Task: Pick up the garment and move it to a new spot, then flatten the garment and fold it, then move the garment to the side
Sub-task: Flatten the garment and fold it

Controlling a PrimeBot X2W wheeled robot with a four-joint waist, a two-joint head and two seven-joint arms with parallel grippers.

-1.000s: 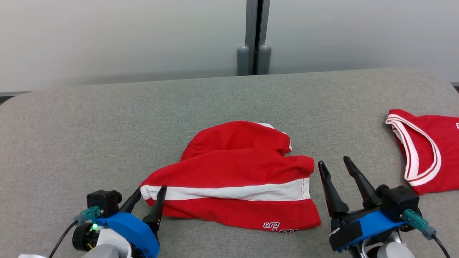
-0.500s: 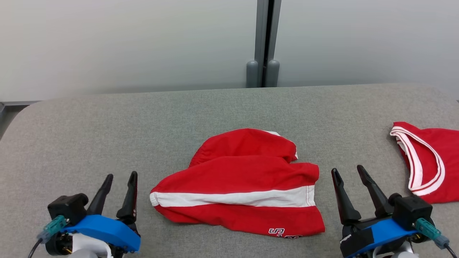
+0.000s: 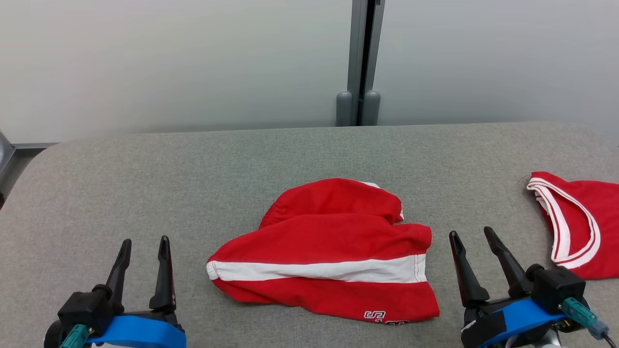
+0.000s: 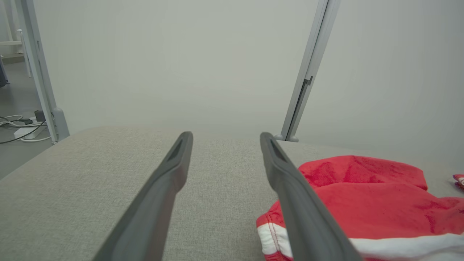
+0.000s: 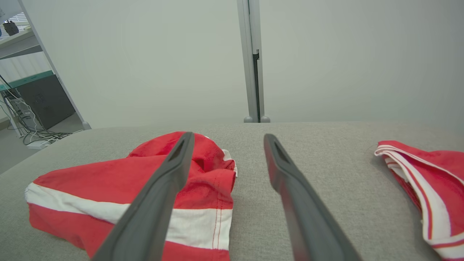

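The garment (image 3: 324,241), red shorts with a white stripe, lies loosely folded in the middle of the grey padded table (image 3: 193,169). My left gripper (image 3: 146,240) stands open at the lower left, a short gap to the left of the garment's left corner and touching nothing. My right gripper (image 3: 470,231) is open just off the garment's right edge, also empty. In the left wrist view the left gripper (image 4: 225,135) has the garment (image 4: 362,188) beyond its right finger. In the right wrist view the right gripper (image 5: 228,135) has the garment (image 5: 108,174) behind its left finger.
A second red garment with white trim (image 3: 580,227) lies at the table's right edge, to the right of my right gripper, also seen as the trimmed red garment (image 5: 427,174). A grey wall with a vertical post (image 3: 360,63) stands behind the table. Cables lie on the floor (image 4: 21,125) off the left end.
My left gripper, whose fingers were at the garment's left corner, has drawn away to the left and stands clear of it. The head view has also shifted. The garment lies as before.
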